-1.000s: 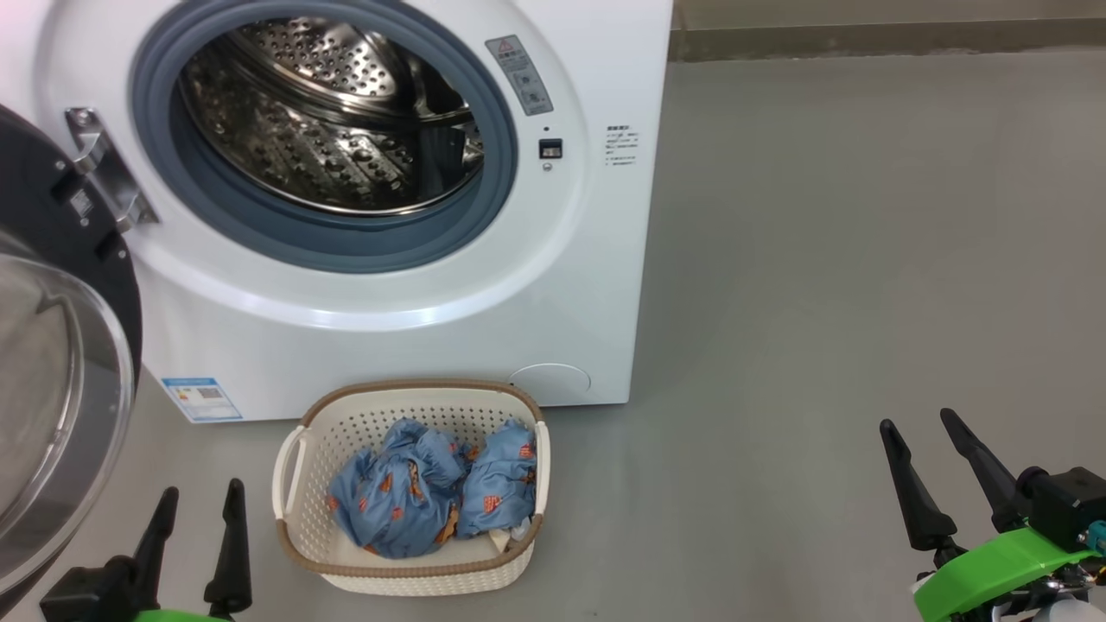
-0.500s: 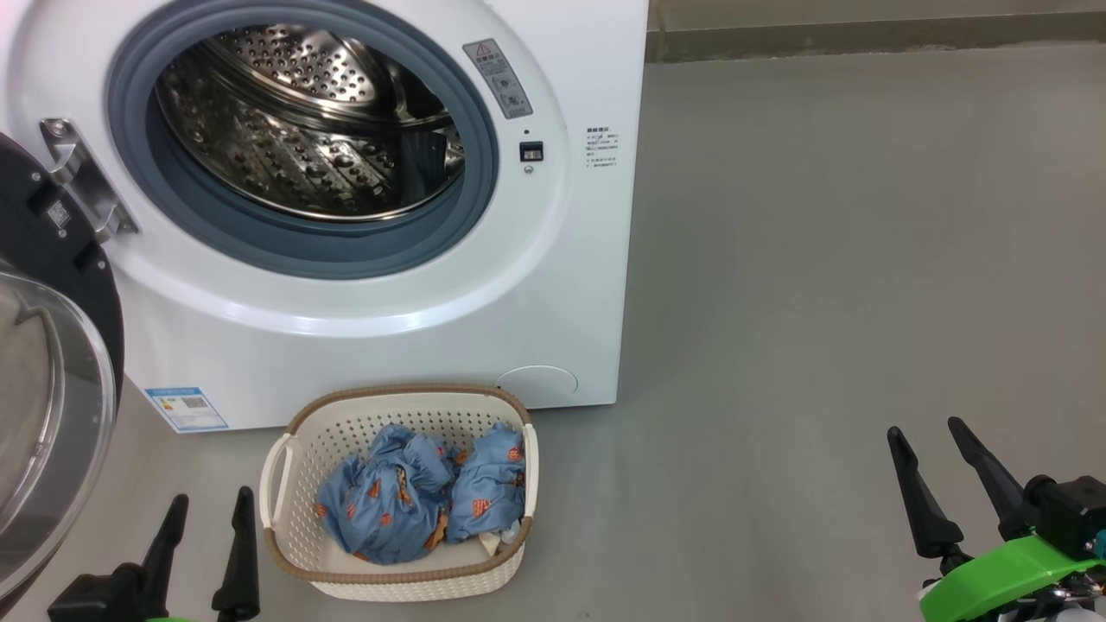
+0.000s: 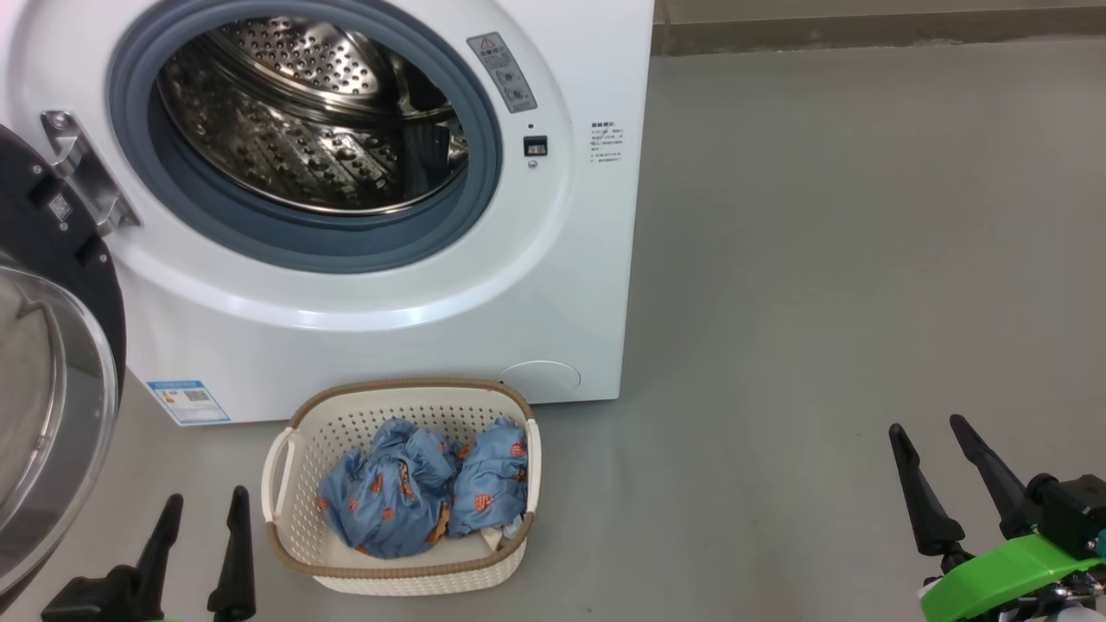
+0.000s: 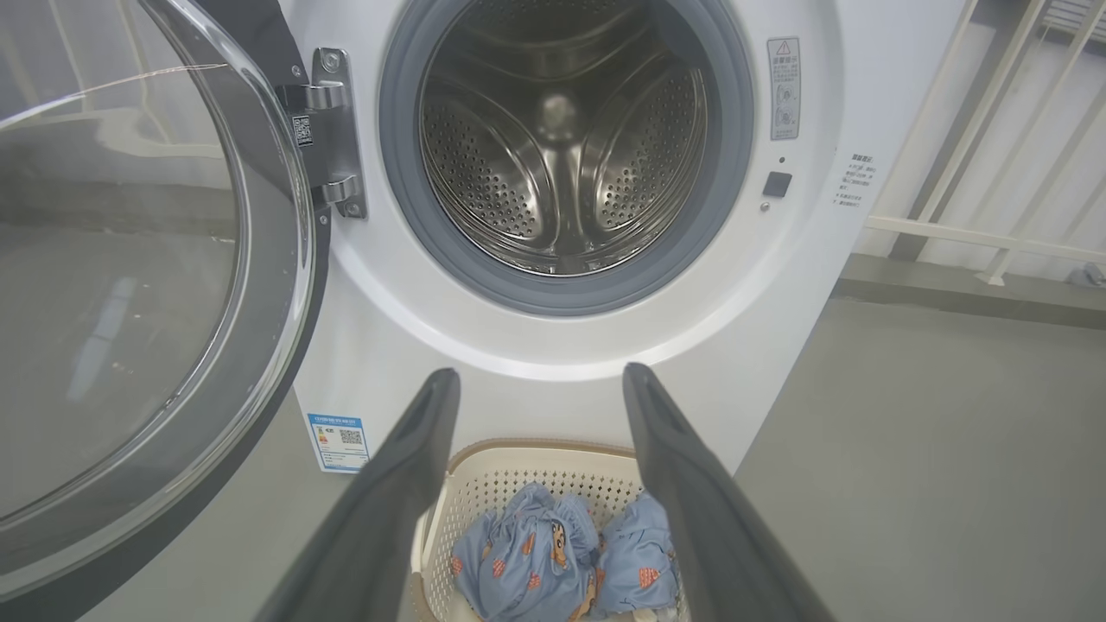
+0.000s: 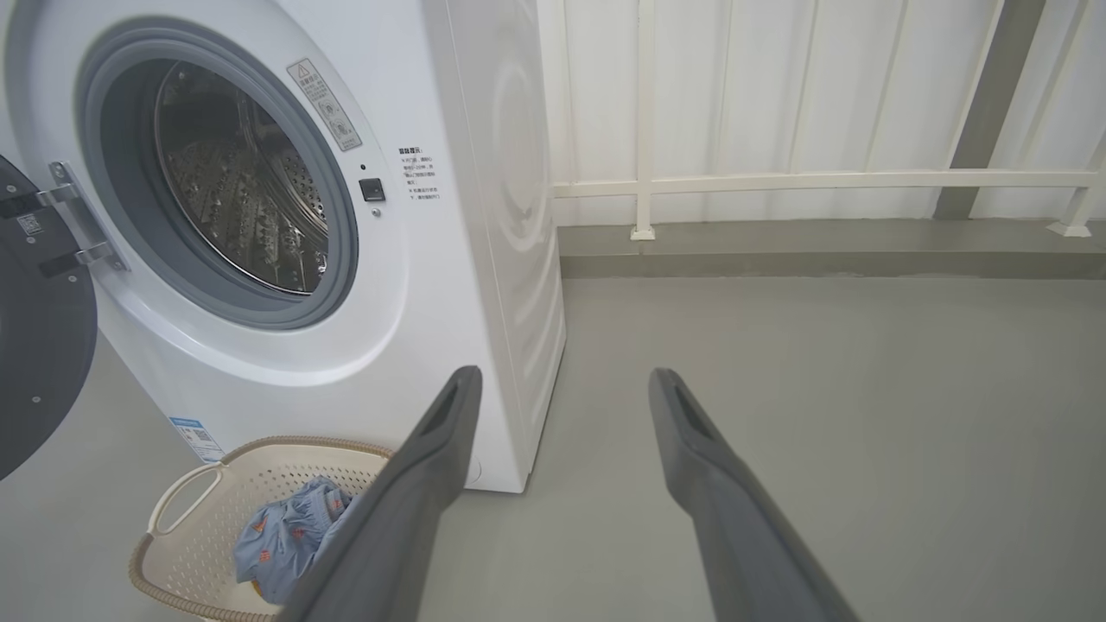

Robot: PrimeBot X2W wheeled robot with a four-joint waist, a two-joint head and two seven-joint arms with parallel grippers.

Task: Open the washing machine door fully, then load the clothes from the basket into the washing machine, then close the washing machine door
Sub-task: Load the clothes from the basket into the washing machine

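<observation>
One basket (image 3: 397, 574) holding two bunches of light blue clothes (image 3: 406, 501) sits on the grey floor (image 3: 821, 259), just in front of one white washing machine (image 3: 389, 345). Its one round door (image 3: 52, 389) stands swung wide at our left, showing the steel drum (image 3: 302, 121). Our two claws hover low with fingers spread: the left claw (image 3: 206, 495) just beside the basket, the right claw (image 3: 927, 425) well apart.

smooth grey floor (image 3: 821, 259); white panelled wall (image 5: 778, 86), white railing (image 5: 821, 181).

left gripper (image 3: 206, 496) low at left side, fingers apart, empty, pointing forward. right gripper (image 3: 926, 425) low at right side, fingers apart, empty, leaning slightly left. arms well apart.
</observation>
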